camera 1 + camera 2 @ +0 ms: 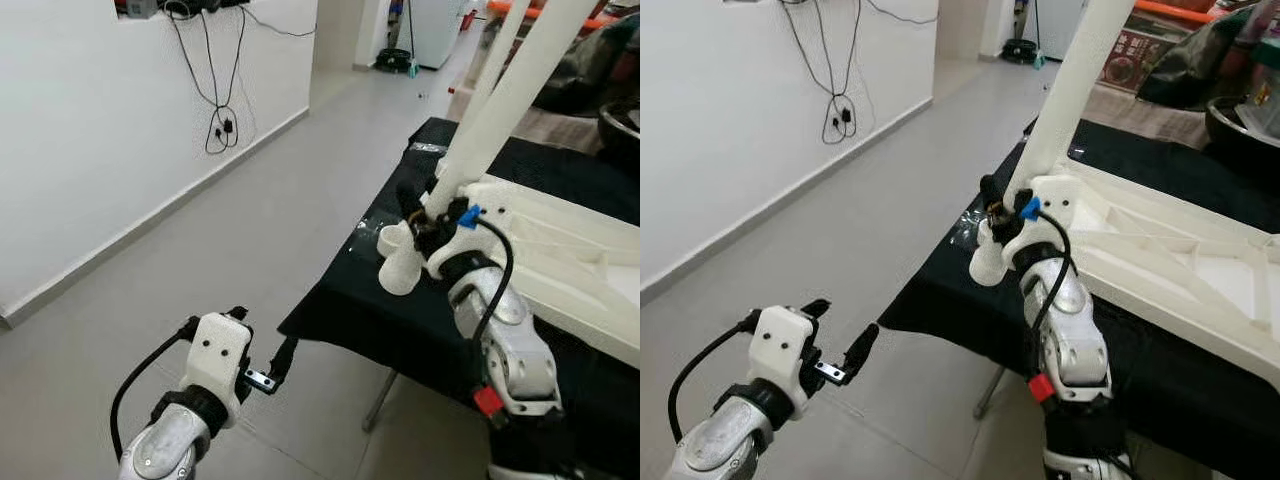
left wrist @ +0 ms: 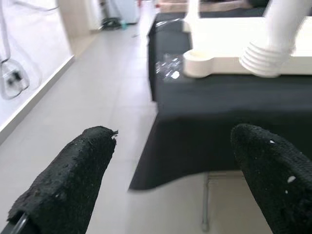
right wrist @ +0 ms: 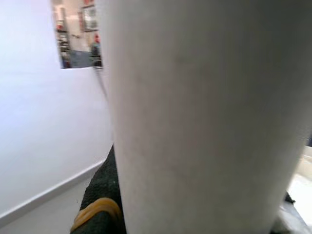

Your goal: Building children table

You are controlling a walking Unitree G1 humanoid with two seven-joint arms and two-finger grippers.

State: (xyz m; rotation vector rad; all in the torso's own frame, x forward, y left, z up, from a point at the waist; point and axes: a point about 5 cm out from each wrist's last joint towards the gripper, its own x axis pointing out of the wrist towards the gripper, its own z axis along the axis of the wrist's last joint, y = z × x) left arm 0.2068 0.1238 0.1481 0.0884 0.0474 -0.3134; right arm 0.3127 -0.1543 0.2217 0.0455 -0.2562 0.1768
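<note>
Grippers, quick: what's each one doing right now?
Left gripper: open, holding nothing, out over the floor beside the black table.
Right gripper: shut on the white table leg near its base.

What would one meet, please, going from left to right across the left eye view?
Cables on the wall → left hand → white socket piece → right hand gripping the white table leg → upturned white tabletop.

white table legs: 2, one (image 1: 505,95) upright at the near corner, one (image 1: 497,55) behind it | white table top (image 1: 560,250): 1, lying on the cloth | black-covered table (image 1: 380,320): 1 | grippers: 2, left gripper (image 1: 262,360), right gripper (image 1: 425,215) | cable bundle on wall (image 1: 222,125): 1
</note>
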